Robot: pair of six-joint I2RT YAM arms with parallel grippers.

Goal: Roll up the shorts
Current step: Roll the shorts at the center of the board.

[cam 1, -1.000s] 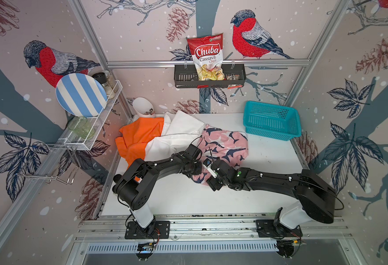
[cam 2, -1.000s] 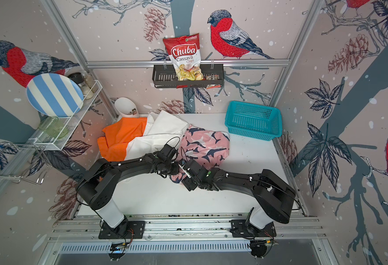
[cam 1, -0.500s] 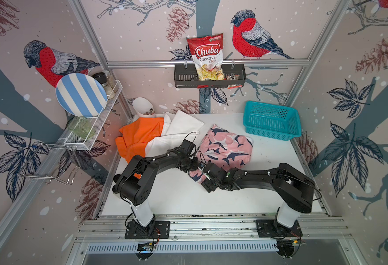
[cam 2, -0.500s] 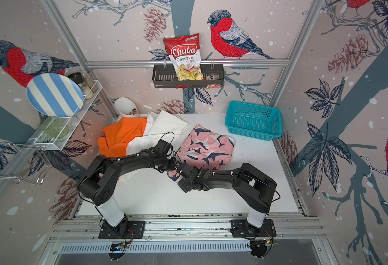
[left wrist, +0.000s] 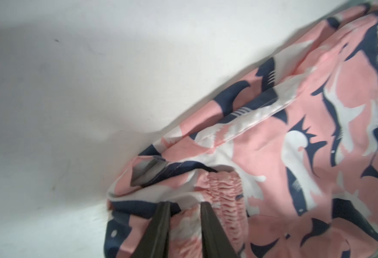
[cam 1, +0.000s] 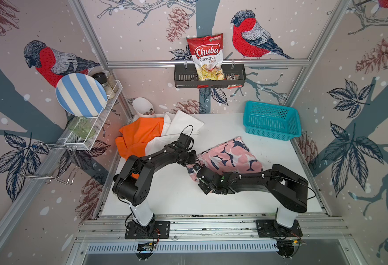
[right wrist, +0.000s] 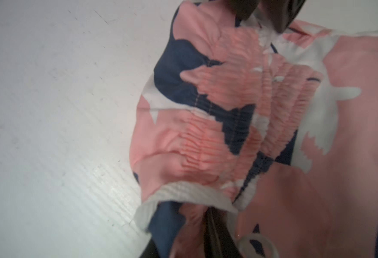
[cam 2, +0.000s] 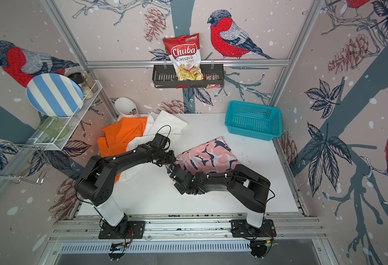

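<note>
- The pink shorts, soft cloth printed with navy-and-white sharks, lie near the middle of the flat white table. They are spread fairly smooth, with one corner pointing toward the teal plastic lattice basket.
- A second ago they sat crumpled farther back, touching the plain white shorts. Now bare table shows between the two, and the pink cloth lies flatter and wider.
- The gathered waistband end of the pink shorts faces the front left, where both grippers meet just beside each other.
- The left gripper has its two dark fingers narrowly apart with puckered waistband cloth between them. I cannot tell whether they pinch it or have let go.
- The right gripper looks clenched on a bunch of the waistband edge. In the right wrist view the cloth rises off the table and wraps around its fingers.
- Both arms reach in much as they did a second ago, wrists low over the table, the left one passing above the white shorts.
- The bright orange shorts, plain cloth, lie in the back-left corner as before, overlapped by the white pair.
- The basket stands where it stood, at the back right, apart from the pink shorts.
</note>
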